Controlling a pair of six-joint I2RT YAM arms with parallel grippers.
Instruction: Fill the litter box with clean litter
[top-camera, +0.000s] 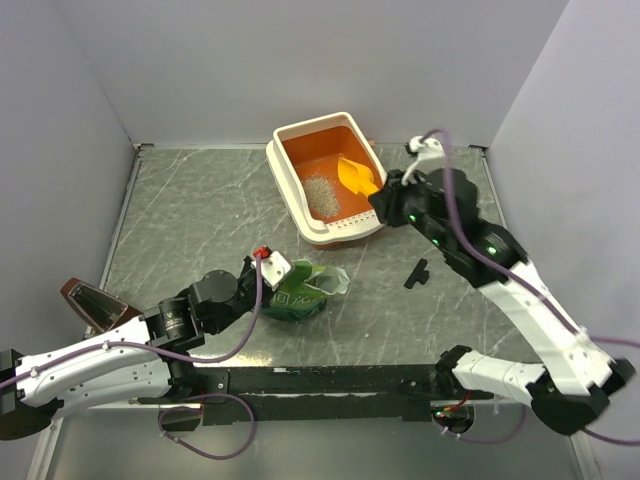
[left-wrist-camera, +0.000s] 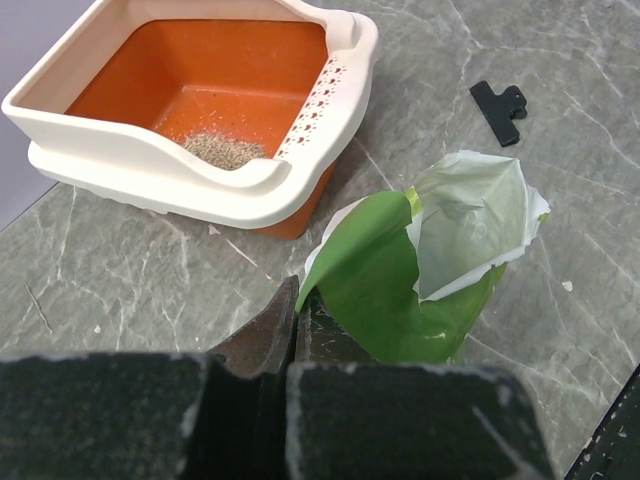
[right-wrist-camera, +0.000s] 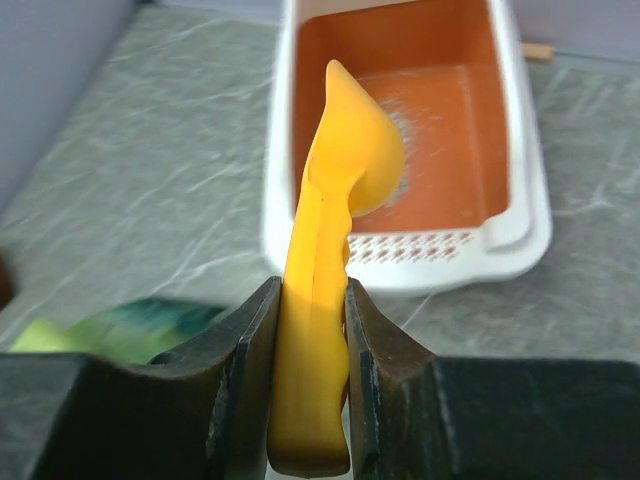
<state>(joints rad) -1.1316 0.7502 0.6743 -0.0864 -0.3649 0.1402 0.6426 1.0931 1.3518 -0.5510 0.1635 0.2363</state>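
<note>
So here's the setup: the litter box sits toward the far side of the grey marbled table, a bit right of centre, with its perforated short edge facing the arms. The clean litter is just 1 small sandy pile on the orange floor, close to that perforated end. From the left wrist camera you see the pile tucked right behind the cream rim.

The right gripper is pinching the handle of an orange-yellow scoop. The scoop's bowl hangs over the inside of the box, on the right side, just beside the pile. In the right wrist view the 2 jaws squeeze the handle from both sides and the bowl points at the tray. I can't tell whether anything is in the bowl.

The left gripper is pressed fully together, and as far as I can see it's nipping the edge of the green bag. The bag gapes to the right, white lining showing.

There's also 1 black clip lying on the table right of the bag, well apart from everything.
</note>
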